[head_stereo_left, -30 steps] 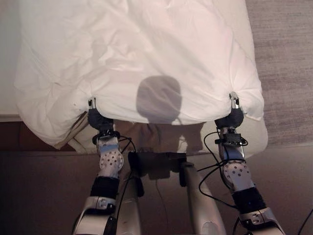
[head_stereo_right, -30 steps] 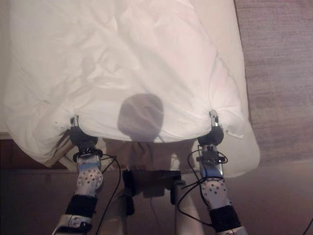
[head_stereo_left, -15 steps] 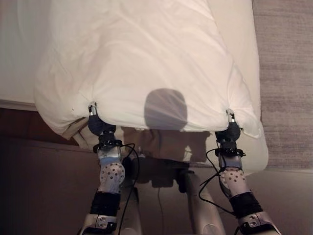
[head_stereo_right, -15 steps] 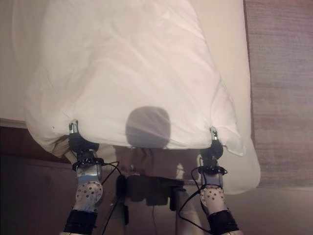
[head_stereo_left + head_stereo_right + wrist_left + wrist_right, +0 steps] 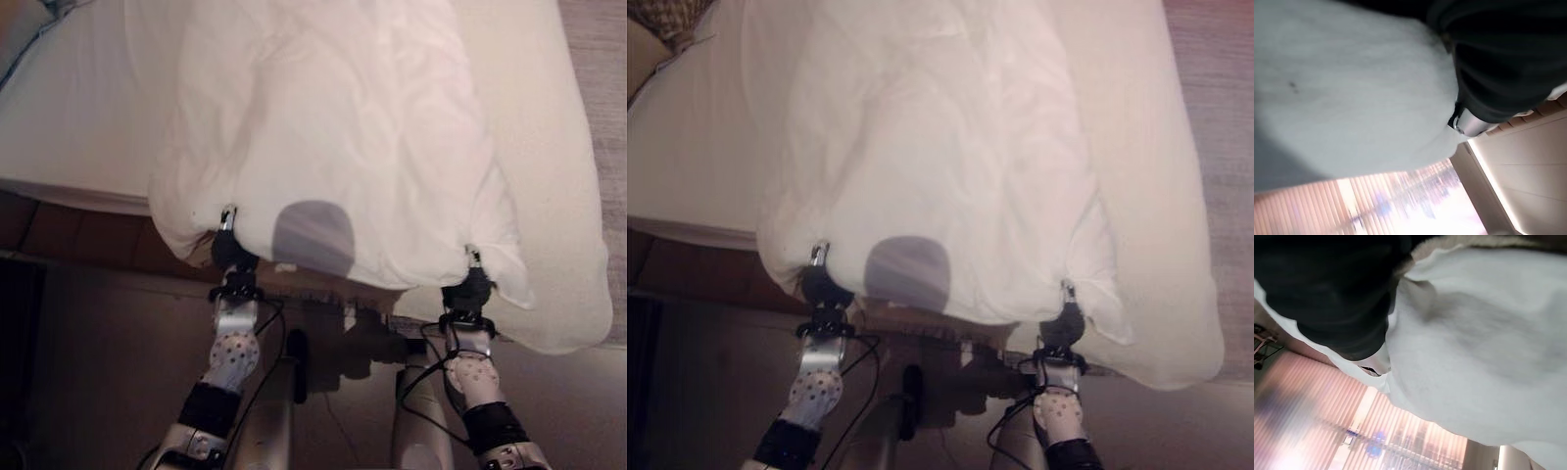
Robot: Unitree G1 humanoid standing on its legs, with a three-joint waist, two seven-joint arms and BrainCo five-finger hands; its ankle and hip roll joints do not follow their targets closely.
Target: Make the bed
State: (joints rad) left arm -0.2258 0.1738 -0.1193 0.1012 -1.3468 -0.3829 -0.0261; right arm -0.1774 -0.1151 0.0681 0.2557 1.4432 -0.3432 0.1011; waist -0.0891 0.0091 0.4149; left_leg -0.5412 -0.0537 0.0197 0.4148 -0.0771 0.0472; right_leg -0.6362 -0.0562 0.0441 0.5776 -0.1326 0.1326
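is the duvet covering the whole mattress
No, the duvet lies down the middle, leaving bare mattress on both sides.

White duvet (image 5: pixel 343 147) – rumpled, lengthwise on bed (image 5: pixel 69 137)

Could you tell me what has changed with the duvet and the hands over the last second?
The camera shifted, so the bed sits differently. The white duvet now looks narrower. Unchanged: the left robot hand and right robot hand still pinch its near edge, one towards each corner.
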